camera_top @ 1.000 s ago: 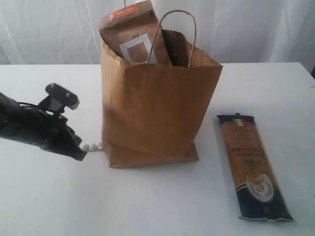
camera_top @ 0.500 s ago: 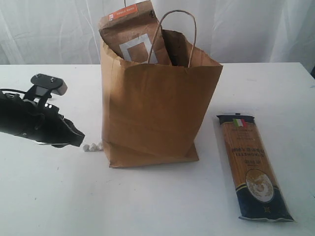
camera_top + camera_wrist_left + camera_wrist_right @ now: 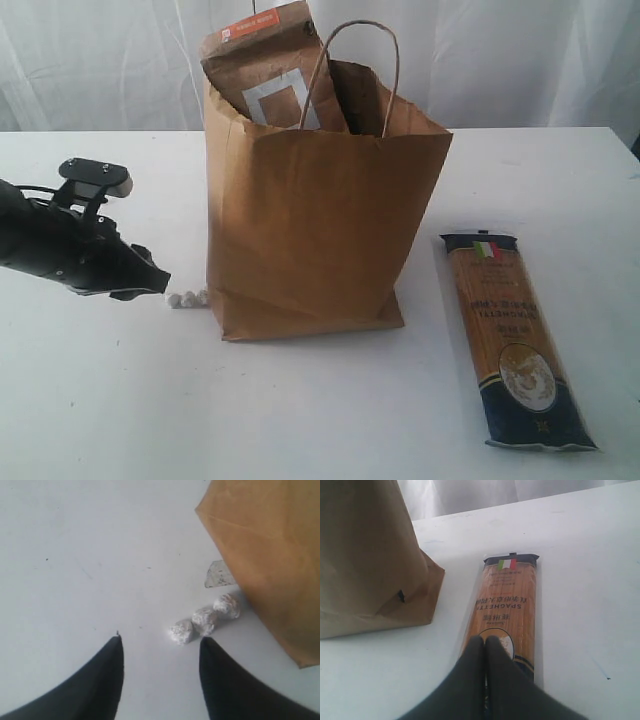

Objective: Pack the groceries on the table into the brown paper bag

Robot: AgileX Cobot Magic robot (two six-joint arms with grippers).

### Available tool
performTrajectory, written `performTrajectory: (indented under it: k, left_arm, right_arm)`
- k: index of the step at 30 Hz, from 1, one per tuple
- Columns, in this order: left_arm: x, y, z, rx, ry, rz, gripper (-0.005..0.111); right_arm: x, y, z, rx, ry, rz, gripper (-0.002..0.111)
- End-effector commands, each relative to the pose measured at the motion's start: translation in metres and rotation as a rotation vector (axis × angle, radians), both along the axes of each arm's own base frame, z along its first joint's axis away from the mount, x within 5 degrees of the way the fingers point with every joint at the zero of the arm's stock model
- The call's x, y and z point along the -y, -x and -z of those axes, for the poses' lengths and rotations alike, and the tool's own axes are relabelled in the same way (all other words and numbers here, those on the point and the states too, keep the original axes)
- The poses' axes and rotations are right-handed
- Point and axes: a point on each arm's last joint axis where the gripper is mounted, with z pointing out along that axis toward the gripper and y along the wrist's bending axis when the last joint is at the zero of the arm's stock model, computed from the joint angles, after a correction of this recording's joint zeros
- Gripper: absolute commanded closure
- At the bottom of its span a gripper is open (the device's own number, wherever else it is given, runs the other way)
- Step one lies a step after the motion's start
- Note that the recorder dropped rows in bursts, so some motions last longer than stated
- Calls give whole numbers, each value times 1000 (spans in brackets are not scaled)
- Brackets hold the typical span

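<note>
White surface (image 3: 330, 430) and pale curtains (image 3: 500, 60) framed it all. Pasta (image 3: 515, 340), one of the items I could see outside, lay flat to the right of the bag (image 3: 320, 240), and the pouch (image 3: 265, 70) stuck up from the bag's mouth. Over one end of the pasta hung the right tool (image 3: 485, 641), pressed together and gripping nothing. In the last second the left tool (image 3: 161, 641) had drawn back from the bag's foot and spread apart, empty, with three white lumps (image 3: 204, 620) just ahead of it. I judged the white lumps to be next, likely for the left arm.
</note>
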Motion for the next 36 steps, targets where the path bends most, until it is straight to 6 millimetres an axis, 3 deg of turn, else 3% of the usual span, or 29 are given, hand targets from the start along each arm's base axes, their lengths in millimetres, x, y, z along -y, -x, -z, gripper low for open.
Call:
performTrajectory:
  k: [1, 8, 19, 27, 36]
  left_arm:
    - [1, -2, 9, -33, 2, -8, 49]
    - [1, -4, 17, -50, -8, -14, 49]
    - [6, -12, 6, -44, 29, 1, 49]
    - [11, -14, 25, -81, 1, 12, 49]
    - [11, -16, 32, -73, -41, 34, 50]
  right_arm:
    - [0, 0, -1, 14, -8, 5, 108]
    - [0, 0, -1, 14, -8, 5, 108]
    - [0, 0, -1, 14, -8, 5, 108]
    - [0, 0, -1, 14, -8, 5, 108]
    - [0, 0, -1, 14, -8, 5, 108]
